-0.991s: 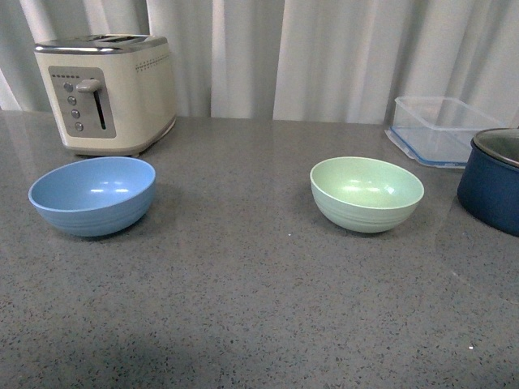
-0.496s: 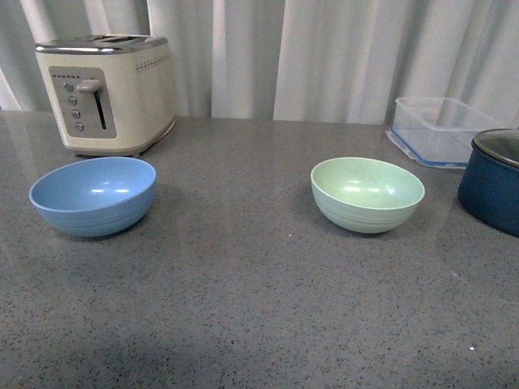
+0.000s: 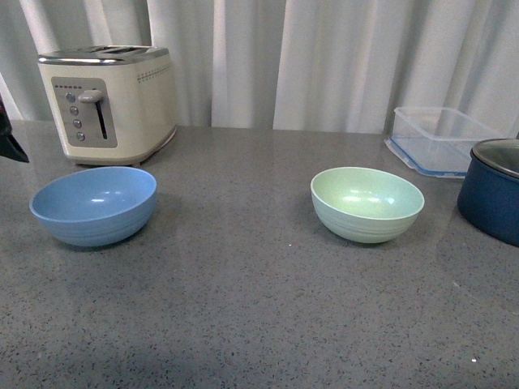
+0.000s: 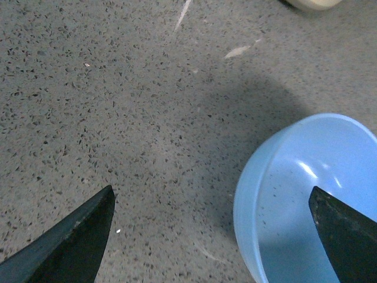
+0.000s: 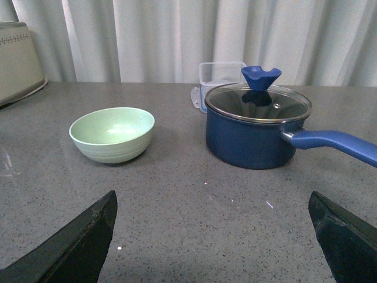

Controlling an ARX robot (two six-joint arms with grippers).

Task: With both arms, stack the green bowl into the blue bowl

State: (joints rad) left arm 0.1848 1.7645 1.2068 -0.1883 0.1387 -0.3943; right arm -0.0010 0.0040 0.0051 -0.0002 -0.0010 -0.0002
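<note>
l hand [image 4: 212,190] wide by blue bowl [image 4: 306,194]; r hand [image 5: 212,194] wide, green bowl [image 5: 112,134] well apart.

The front camera looked across the counter [image 3: 243,308] at the blue bowl [image 3: 93,204] and green bowl [image 3: 366,203]. The left wrist camera pointed down, close over the blue bowl. The right wrist camera sat low and shared the green bowl from farther off.
</note>
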